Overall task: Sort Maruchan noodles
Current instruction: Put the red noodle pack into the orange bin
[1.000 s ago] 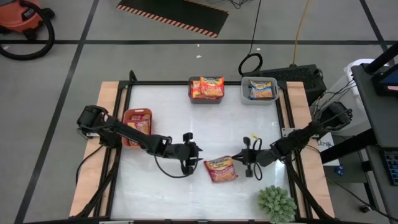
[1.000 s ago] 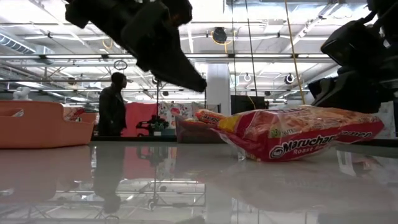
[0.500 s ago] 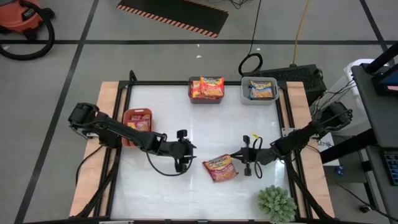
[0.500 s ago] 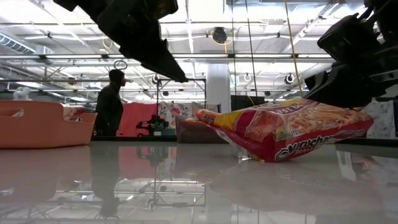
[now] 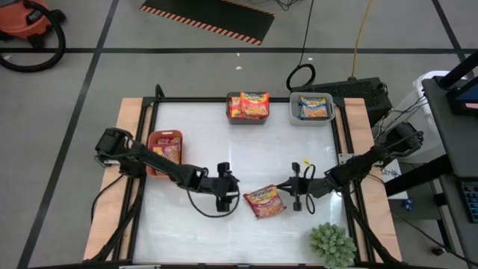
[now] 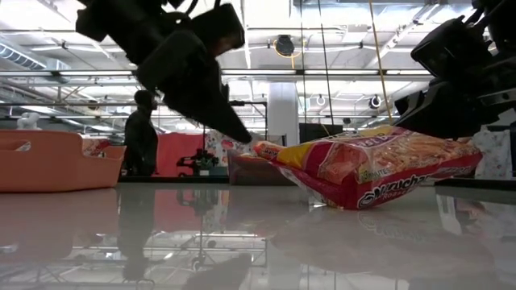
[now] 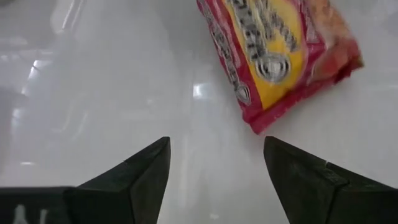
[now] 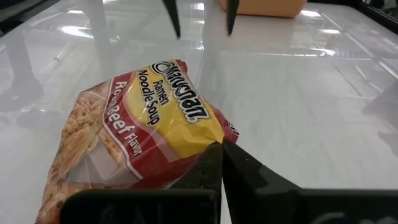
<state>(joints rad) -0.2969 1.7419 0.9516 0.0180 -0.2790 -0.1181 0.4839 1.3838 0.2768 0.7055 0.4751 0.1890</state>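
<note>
Maruchan noodles packet (image 5: 264, 202) red-trimmed, mid-front of white bench (image 5: 246, 149), one edge pinched in closed right tool (image 5: 293, 190), left tool (image 5: 231, 196) fingers apart just beside packet's other end, not touching, more packets in far bins (image 5: 278, 107).

A red-trimmed Maruchan packet (image 6: 379, 169) sat tilted on the glossy bench (image 6: 242, 242), one end raised toward the right gripper (image 6: 419, 109), a dark bulk pressed against the packet's upper far corner. The left gripper (image 6: 238, 133) slanted down on the packet's other side, its tip just short of the wrapper's near end. Behind the packet stood a dark bin (image 6: 254, 171); well apart from it, at the bench edge, an orange bin (image 6: 56, 161). Beyond, a person (image 6: 143, 137) stood in the room.
</note>
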